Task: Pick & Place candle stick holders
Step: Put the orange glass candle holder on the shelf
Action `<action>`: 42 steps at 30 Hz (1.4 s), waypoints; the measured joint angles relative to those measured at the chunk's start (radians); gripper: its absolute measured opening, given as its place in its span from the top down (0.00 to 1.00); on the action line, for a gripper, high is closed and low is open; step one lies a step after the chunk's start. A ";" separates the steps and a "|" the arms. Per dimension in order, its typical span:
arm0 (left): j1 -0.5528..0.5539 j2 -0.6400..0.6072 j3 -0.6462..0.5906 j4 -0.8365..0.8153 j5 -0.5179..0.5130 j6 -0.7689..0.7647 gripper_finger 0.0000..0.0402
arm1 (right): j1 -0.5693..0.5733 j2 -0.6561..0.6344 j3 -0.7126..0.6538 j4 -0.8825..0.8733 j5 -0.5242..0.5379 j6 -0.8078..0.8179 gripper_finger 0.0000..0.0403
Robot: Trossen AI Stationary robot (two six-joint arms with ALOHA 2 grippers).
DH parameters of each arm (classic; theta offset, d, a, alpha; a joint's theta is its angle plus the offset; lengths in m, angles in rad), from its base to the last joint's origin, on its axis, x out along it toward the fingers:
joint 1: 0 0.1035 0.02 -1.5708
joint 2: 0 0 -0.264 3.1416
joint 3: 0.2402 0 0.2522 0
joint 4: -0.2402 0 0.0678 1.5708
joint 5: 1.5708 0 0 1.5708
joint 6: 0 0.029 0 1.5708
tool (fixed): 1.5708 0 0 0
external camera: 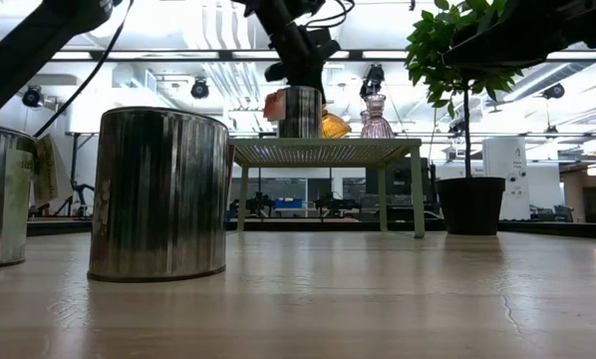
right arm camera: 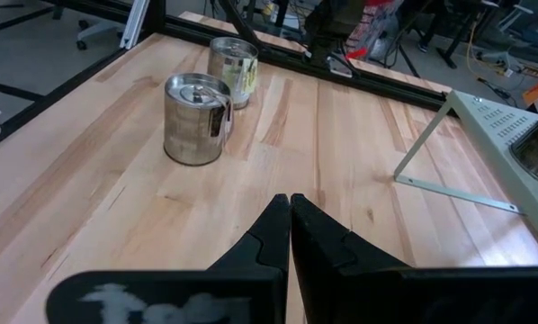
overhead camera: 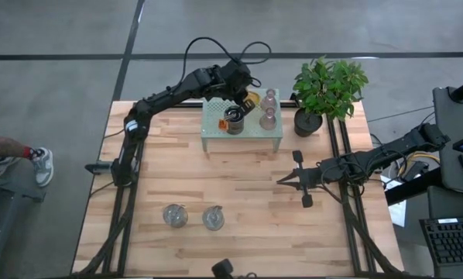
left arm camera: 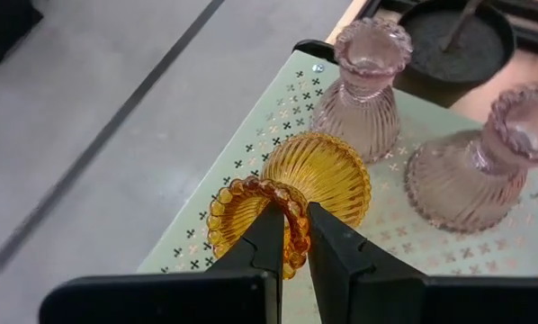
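Amber holder (left arm camera: 291, 193) on shelf (overhead camera: 216, 133), rim pinched by left fingers (left arm camera: 287, 236); right fingers (right arm camera: 290, 225) closed.

Left pincer (left arm camera: 289, 236) clamped, right pincer (right arm camera: 290, 216) closed

Ribbed amber holder (left arm camera: 318, 175), two ribbed pink holders (left arm camera: 363, 76), pale green cross-perforated shelf (left arm camera: 251, 193).

Three holders (overhead camera: 268, 108) on shelf (overhead camera: 216, 132); two jars (overhead camera: 193, 217) before it.
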 joint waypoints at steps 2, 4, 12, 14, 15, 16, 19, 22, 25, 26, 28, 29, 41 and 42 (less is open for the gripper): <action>0.000 0.000 0.000 -0.001 0.000 0.035 0.92 | 0.000 0.000 0.000 0.000 0.000 0.002 0.98; 0.000 0.000 0.000 -0.001 0.001 0.032 0.92 | 0.000 0.000 0.000 0.000 0.000 0.003 0.98; 0.000 -0.002 -0.044 0.002 0.000 0.092 0.92 | 0.000 0.000 0.000 0.000 0.000 0.004 0.98; 0.000 -0.002 -0.054 0.030 0.001 0.092 0.92 | 0.000 0.000 0.000 0.000 0.000 0.002 0.98; 0.000 -0.002 -0.056 0.045 0.001 0.093 0.92 | 0.000 0.000 0.000 0.000 0.000 0.002 0.98; 0.000 -0.002 -0.058 0.051 0.001 0.097 0.92 | 0.000 0.000 0.000 0.000 0.000 0.001 0.98; 0.000 -0.002 -0.062 0.050 0.001 0.109 0.92 | 0.000 0.000 0.000 0.000 0.000 0.001 0.98; 0.000 -0.002 -0.062 0.041 0.000 0.115 0.92 | 0.000 0.000 0.000 0.000 0.000 0.000 0.98; 0.000 -0.002 -0.062 0.042 0.000 0.115 0.92 | 0.000 0.000 0.000 0.000 0.000 0.000 0.98; 0.000 -0.002 -0.063 0.042 0.000 0.115 0.91 | 0.000 0.000 0.000 0.000 0.000 0.000 0.98; 0.000 -0.002 -0.064 0.041 0.000 0.116 0.90 | 0.000 0.000 0.000 0.000 0.000 0.000 0.98; 0.000 -0.002 -0.064 0.042 0.000 0.116 0.89 | 0.000 0.000 0.000 0.000 0.000 0.002 0.98; -0.001 -0.002 -0.064 0.050 0.002 0.114 0.85 | 0.000 0.000 -0.003 0.000 0.000 0.000 0.98; -0.001 -0.002 -0.064 0.058 0.004 0.113 0.85 | 0.000 0.000 -0.003 0.000 0.000 0.000 0.98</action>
